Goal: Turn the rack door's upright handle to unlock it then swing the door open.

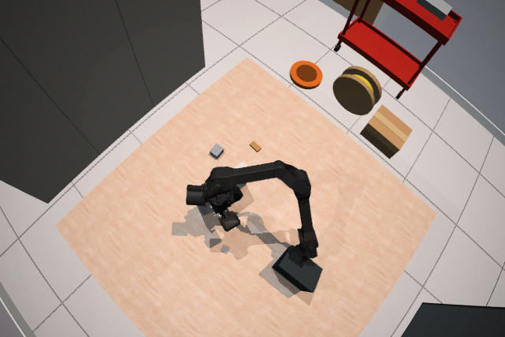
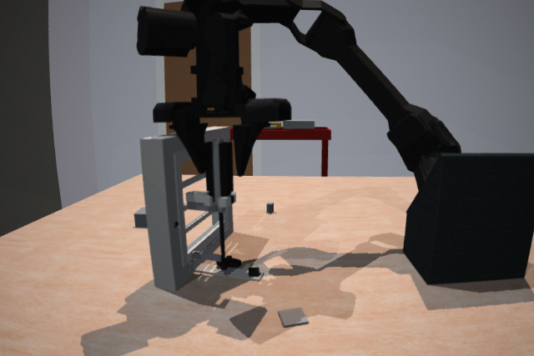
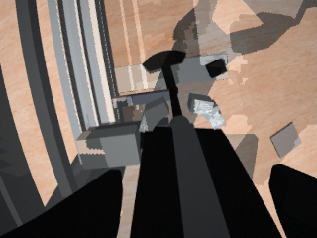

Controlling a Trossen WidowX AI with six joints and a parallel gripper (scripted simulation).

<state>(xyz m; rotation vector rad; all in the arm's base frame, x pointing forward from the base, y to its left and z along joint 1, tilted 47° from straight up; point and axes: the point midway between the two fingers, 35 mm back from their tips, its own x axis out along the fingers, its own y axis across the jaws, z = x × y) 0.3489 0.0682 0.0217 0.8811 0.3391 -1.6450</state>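
Observation:
The light grey rack frame [image 2: 159,214] stands upright on the table [image 2: 366,330]. The dark upright handle [image 2: 225,167] [image 3: 205,198], with a grey strip along it, rises from grey clamp pieces beside a grey bracket [image 2: 200,200] [image 3: 116,146]. A thin black rod runs down below it. My gripper [image 2: 222,172] [image 3: 198,178] points down and is open, its fingers on either side of the handle's upper part with gaps visible in the wrist view. The door's angle is hard to tell; the arm hides most of the rack in the top view.
A flat plate [image 2: 241,273] with a black block [image 2: 254,271] [image 3: 216,67] lies by the rod's foot. A grey tile [image 1: 224,249] [image 2: 293,316] [image 3: 285,140], a grey block [image 1: 216,151] [image 2: 140,218] and an orange-brown block [image 1: 255,146] lie around the rack. The arm's dark base [image 1: 299,271] [image 2: 474,214] stands apart.

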